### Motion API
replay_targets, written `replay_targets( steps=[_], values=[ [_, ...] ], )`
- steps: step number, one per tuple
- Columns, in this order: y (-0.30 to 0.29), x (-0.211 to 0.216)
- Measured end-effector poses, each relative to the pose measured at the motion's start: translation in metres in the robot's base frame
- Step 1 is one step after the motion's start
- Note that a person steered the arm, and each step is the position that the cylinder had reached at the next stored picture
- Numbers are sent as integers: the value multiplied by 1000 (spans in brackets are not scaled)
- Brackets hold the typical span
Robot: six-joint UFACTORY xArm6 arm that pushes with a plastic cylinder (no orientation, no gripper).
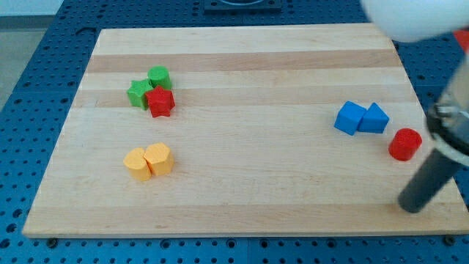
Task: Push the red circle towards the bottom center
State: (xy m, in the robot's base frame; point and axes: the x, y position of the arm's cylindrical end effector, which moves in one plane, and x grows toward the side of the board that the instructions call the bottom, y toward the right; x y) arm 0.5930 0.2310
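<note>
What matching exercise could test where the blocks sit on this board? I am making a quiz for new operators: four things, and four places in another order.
Things:
1. red circle
2. two yellow blocks
3. two blue blocks
4. red star

Places:
A. the view's lower left, touching each other
B. against two green blocks, the view's upper left
C. near the view's right edge, up-left of my tip
D. the view's right, up-left of the red circle

Pairs: 1-C, 2-A, 3-D, 4-B

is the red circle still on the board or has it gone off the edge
On the board. The red circle sits on the wood near the view's right edge of the board, right of the blue blocks; my tip is below it, apart.
</note>
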Motion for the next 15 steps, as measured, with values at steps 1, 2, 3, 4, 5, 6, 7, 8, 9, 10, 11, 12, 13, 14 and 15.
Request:
replay_targets(
  steps=[1, 2, 3, 4, 5, 6, 7, 8, 9, 10, 11, 12, 13, 14, 15],
  values=[
    [27, -2],
    [66, -7],
    [66, -51],
    [66, -53],
    [65, -91],
    [64, -91],
    [42, -99],
    [19, -99],
    [-1, -99],
    [-24, -98],
    [-48, -96],
    [-73, -91],
    [-101, -84],
    [-126, -79],
    [-106, -73]
  ],
)
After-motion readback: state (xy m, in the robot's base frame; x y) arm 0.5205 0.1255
